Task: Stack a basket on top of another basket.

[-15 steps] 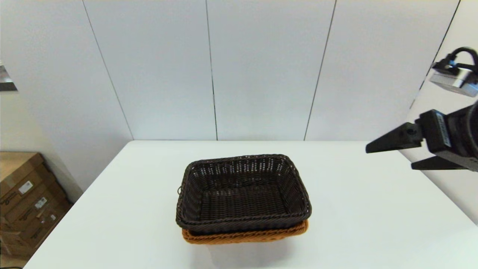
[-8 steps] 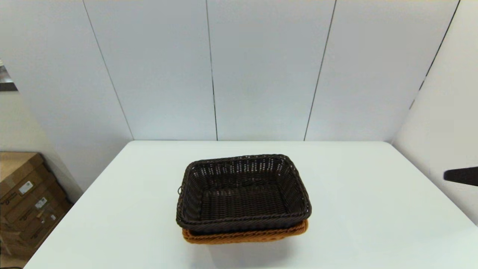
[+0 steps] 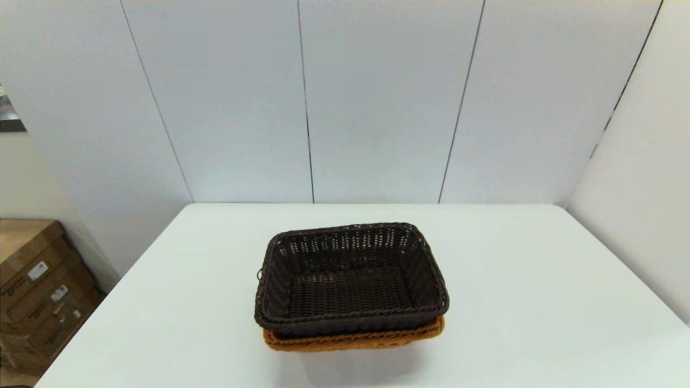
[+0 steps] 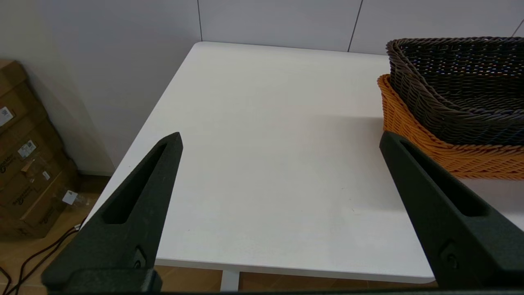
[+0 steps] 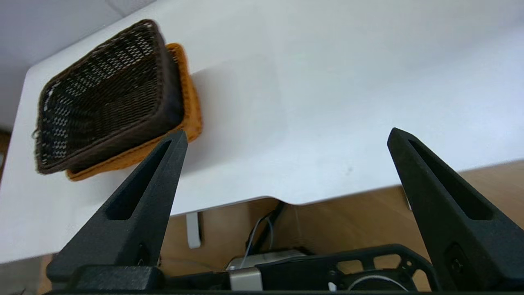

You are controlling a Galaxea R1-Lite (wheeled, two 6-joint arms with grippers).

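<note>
Dark basket sits nested in the orange basket, roughly mid-counter, rims close to parallel. Orange rim shows only along the near edge in the head view, and along two adjacent sides in each wrist view. Stack looks done from here.

Left hand is off the near-left corner of the counter, fingers spread wide, empty, baskets off to its side. Right hand is back past the counter's near edge, low, also spread wide and empty, well apart from the baskets. Neither shows in the head view.

Handling, my read:
- Both baskets are woven wicker-style trays, likely light and fairly stiff, with some flex in the walls.
- Openwork sloping sides give fingers purchase; weave is textured, low slip risk.
- Best hold: pinch a side wall just under the braided rim, one finger inside, one outside. The rim is the thickest, stiffest part.
- A one-wall grip will probably tilt the tray; take it mid-side, not at a corner.
- Lifting the dark basket may drag the orange one with it if the nest is tight.
</note>
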